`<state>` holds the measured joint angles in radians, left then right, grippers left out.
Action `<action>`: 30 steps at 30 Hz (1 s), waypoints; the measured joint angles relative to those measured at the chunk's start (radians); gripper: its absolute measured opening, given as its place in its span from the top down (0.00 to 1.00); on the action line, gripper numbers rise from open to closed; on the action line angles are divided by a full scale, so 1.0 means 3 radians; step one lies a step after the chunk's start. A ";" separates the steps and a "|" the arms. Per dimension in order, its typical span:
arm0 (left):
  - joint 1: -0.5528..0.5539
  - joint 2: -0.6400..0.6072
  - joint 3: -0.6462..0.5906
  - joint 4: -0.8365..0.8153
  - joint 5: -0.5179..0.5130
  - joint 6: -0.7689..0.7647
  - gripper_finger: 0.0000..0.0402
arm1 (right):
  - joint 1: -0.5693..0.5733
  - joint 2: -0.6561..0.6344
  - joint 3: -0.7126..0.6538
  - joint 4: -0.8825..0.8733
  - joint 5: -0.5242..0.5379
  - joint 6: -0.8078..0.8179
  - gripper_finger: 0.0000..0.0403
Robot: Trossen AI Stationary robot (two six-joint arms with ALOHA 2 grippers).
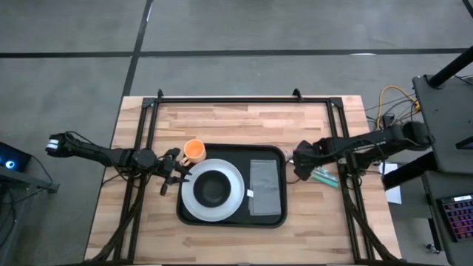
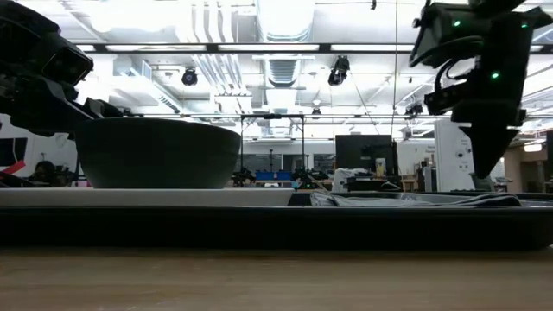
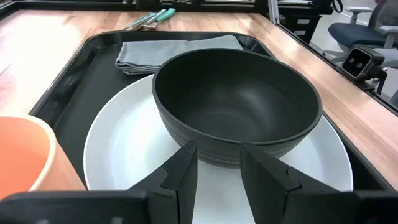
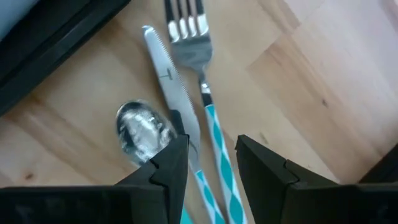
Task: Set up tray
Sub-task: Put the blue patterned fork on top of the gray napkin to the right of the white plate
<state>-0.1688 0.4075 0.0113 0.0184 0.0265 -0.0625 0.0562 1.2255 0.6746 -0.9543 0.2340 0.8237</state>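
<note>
The black tray [image 1: 278, 159] lies mid-table. On it rests a white plate [image 1: 232, 198] bearing a dark bowl [image 3: 236, 102], with a folded grey cloth [image 1: 264, 187] lying flat to their right. An orange cup [image 1: 194, 151] stands at the tray's far left corner. A fork [image 4: 189, 37], a knife [image 4: 165, 68] and a spoon [image 4: 142, 130] with teal handles lie on the wood right of the tray. My right gripper [image 4: 211, 149] hovers open above the knife and fork handles, pointing down. My left gripper [image 3: 217, 155], open, waits at the tray's left edge, aimed at the bowl.
Black frame rails [image 1: 244, 98] run along the table's far edge and down both sides. Bare wood [image 1: 236, 122] lies between the tray and the far rail. In the low view the tray rim [image 2: 276, 226] fills the foreground, with the right gripper [image 2: 486, 164] above its right end.
</note>
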 joint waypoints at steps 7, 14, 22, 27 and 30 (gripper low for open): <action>-0.0001 0.0000 0.0000 -0.0001 0.0000 0.0000 0.75 | -0.0300 0.0007 -0.0019 0.0272 -0.0157 -0.0319 0.69; 0.0000 0.0000 0.0000 -0.0001 0.0000 0.0000 0.75 | -0.0454 0.0092 -0.0051 0.0358 -0.0173 -0.0482 0.69; -0.0001 0.0000 0.0000 0.0000 0.0000 -0.0001 0.75 | -0.0497 0.0247 -0.0215 0.0597 -0.0261 -0.0564 0.69; 0.0000 0.0000 0.0000 -0.0001 0.0000 0.0000 0.75 | -0.0512 0.0346 -0.0250 0.0703 -0.0259 -0.0584 0.69; 0.0000 -0.0001 0.0000 -0.0001 0.0000 0.0000 0.75 | -0.0558 0.0424 -0.0257 0.0742 -0.0259 -0.0616 0.69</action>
<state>-0.1689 0.4072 0.0113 0.0182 0.0265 -0.0624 -0.1111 1.3528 0.5976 -0.7319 0.1562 0.6389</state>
